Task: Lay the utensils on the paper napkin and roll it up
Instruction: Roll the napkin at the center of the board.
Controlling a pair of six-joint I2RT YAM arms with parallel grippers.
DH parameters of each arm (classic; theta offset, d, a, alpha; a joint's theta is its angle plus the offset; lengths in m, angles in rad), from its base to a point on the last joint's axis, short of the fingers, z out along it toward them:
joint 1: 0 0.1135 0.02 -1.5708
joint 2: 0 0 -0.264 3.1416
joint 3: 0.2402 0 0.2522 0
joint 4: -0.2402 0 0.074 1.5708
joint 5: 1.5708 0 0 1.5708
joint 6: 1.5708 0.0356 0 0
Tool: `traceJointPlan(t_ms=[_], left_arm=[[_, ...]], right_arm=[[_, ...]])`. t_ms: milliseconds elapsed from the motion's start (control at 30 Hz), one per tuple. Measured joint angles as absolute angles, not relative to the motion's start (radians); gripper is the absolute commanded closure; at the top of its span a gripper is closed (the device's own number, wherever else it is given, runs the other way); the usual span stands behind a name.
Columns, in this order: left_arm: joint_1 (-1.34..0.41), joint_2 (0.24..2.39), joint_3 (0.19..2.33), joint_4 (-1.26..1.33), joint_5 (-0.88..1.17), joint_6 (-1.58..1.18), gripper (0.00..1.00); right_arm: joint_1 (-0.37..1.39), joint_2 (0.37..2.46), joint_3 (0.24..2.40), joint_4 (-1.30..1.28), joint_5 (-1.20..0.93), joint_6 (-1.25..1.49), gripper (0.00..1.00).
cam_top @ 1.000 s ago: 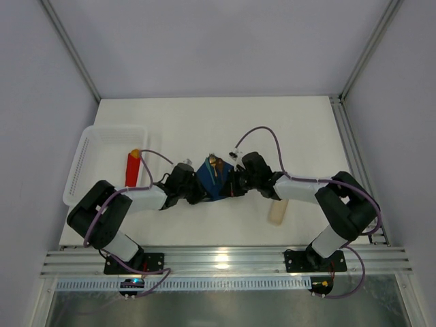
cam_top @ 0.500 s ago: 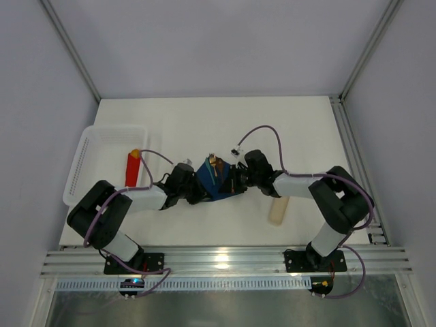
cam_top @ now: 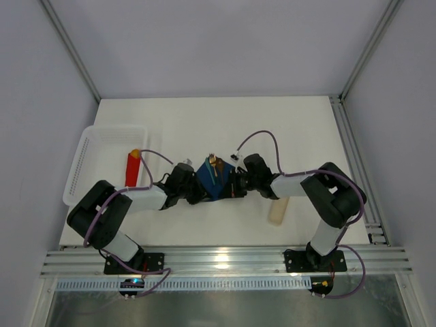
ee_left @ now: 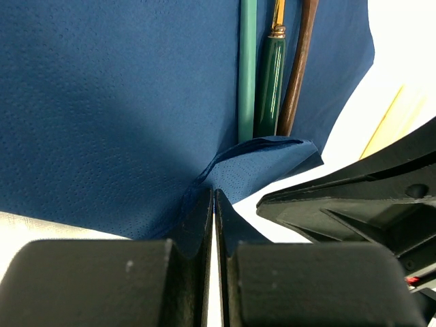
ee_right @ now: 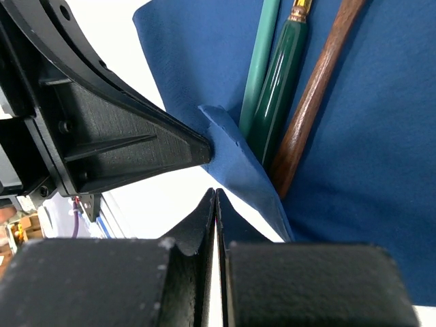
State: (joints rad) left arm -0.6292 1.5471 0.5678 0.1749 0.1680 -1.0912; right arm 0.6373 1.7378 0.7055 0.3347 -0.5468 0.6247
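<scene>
Down at the paper napkin's [ee_left: 102, 102] near corner, left gripper [ee_left: 213, 195] pinches it, right gripper [ee_right: 215, 195] closed alongside, utensils [ee_left: 269, 82] pointing straight away.

We look steeply down through the top external camera from high above and behind the robot, far enough back to take in the whole white rectangular table [cam_top: 204, 122]. The black-and-white left arm [cam_top: 112, 211] and right arm [cam_top: 337, 201] rise from the bottom of the frame. Each wrist camera sits just behind its own fingers and faces forward along them, very near: the left gripper [ee_left: 214, 204] and right gripper [ee_right: 215, 197] fill the bottom of their frames. All three views share the thin dark navy-blue paper napkin [ee_left: 102, 102] and the slim green and copper-brown cutlery handles [ee_left: 269, 88]. Each wrist view also catches the other gripper.
</scene>
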Motion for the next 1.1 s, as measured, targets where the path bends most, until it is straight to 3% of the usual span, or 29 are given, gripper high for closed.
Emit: traceJointPlan(t_ms=[1100], left_arm=[[-0.635, 1.547, 0.568, 0.172, 0.168, -1.091, 0.99]], right_arm=[[0.669, 1.781, 0.721, 0.315, -0.503, 0.63, 0.97]])
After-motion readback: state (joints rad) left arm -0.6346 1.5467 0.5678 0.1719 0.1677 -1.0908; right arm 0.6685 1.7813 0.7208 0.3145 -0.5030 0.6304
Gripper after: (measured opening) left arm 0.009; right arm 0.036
